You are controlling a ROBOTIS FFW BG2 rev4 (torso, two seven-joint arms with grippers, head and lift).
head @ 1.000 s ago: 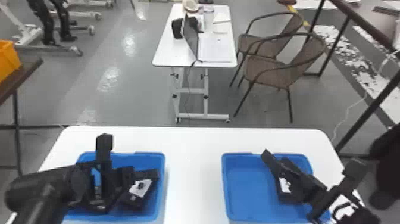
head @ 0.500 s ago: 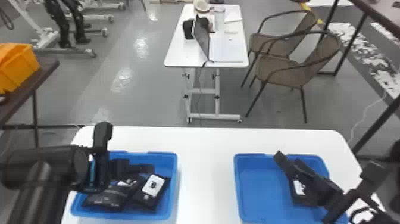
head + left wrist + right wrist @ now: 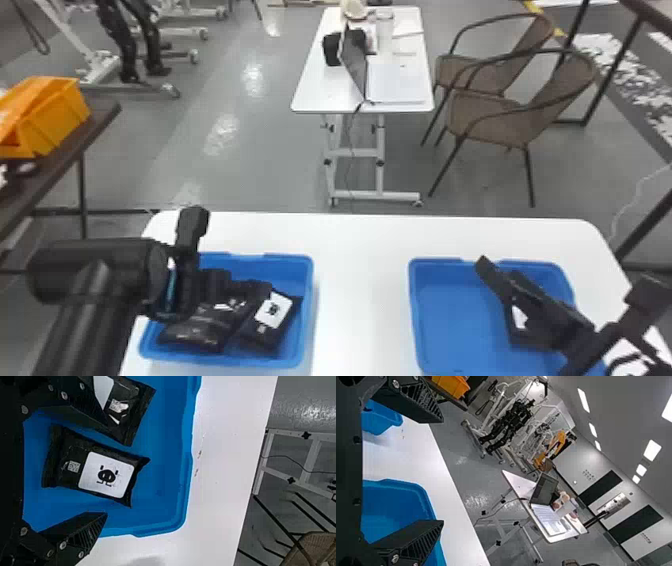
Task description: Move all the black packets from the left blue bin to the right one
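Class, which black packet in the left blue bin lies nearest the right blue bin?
The packet whose white label with a black figure shows whole in the left wrist view. It lies along the robot's right side of its bin; other packet material lies farther left.

Blue bins [image 3: 417, 310], black packets [image 3: 67, 481] with white labels, white table [image 3: 360, 300], orange crate [image 3: 62, 117]

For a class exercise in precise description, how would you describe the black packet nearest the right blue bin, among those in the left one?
On the white table, find the left blue bin. Look inside, along the side facing the right blue bin. The packet there shows its whole white label, printed with a black cartoon face; its neighbour's is partly hidden.
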